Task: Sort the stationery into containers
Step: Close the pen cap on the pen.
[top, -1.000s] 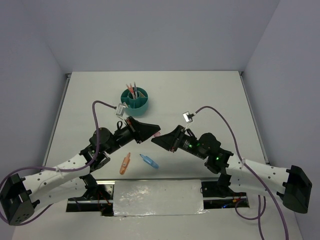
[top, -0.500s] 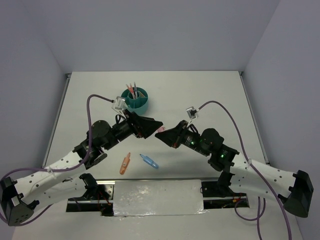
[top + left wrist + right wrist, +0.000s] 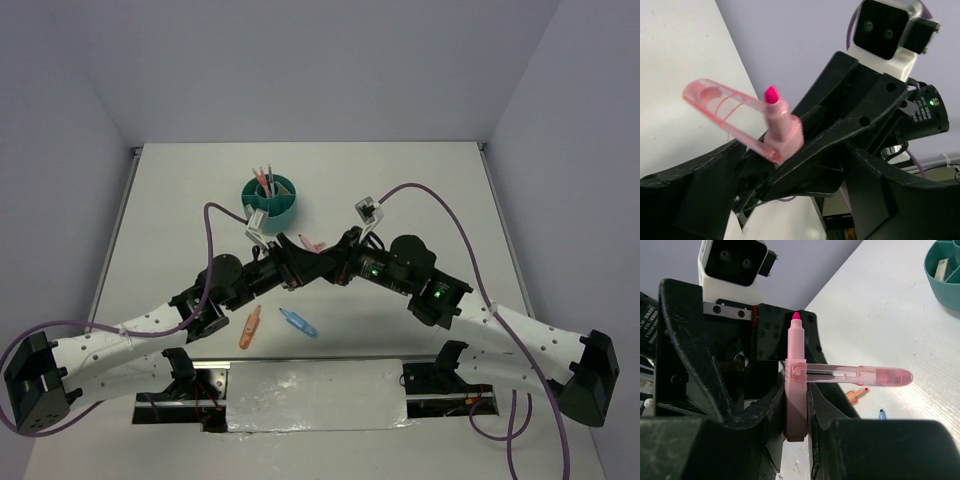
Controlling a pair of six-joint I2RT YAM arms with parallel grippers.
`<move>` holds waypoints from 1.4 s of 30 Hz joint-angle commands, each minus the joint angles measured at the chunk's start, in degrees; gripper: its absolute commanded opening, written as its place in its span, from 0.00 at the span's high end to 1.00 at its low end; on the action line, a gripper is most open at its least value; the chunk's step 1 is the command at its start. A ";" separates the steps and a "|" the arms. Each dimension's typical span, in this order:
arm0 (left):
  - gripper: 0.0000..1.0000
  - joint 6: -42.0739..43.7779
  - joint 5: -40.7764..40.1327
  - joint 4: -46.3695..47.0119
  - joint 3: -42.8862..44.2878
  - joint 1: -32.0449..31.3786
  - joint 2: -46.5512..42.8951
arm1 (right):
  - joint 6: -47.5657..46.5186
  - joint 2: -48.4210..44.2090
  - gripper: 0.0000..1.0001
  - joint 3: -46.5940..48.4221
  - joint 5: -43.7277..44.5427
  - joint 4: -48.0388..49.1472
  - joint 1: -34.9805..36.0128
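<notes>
A pink marker (image 3: 795,390) stands upright in my right gripper (image 3: 796,399), which is shut on its barrel. Its pink tip is bare, and its clear pink cap (image 3: 860,375) sticks out sideways from the barrel. My left gripper (image 3: 790,200) is open, its fingers (image 3: 690,190) spread to either side of the right gripper's nose, with the marker (image 3: 782,130) just ahead. From above, the two grippers (image 3: 295,262) (image 3: 330,262) meet in mid-table below the teal cup (image 3: 270,198), the marker (image 3: 313,244) between them. Pens stand in the cup.
An orange marker (image 3: 250,326) and a blue marker (image 3: 298,322) lie on the table near the arm bases. The cup (image 3: 945,275) holds a tan eraser (image 3: 941,268). Purple cables loop over both arms. Walls enclose the white table on three sides.
My left gripper has opened and slid forward around the right gripper's nose. The right gripper has shifted away from the arm bases, toward the cup. The right gripper still holds the pink marker.
</notes>
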 commanded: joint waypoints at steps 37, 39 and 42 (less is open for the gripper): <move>0.47 23.74 -14.72 4.57 -0.97 -1.22 -13.23 | 8.16 -7.92 1.00 -5.57 -11.24 6.78 1.30; 0.53 24.88 -14.01 5.80 -1.24 -1.22 -13.67 | 8.25 -7.93 1.00 -5.31 -10.80 5.90 1.39; 0.68 26.55 -12.17 6.94 -1.41 -1.22 -13.50 | 8.60 -8.28 1.00 -5.14 -10.45 5.72 1.48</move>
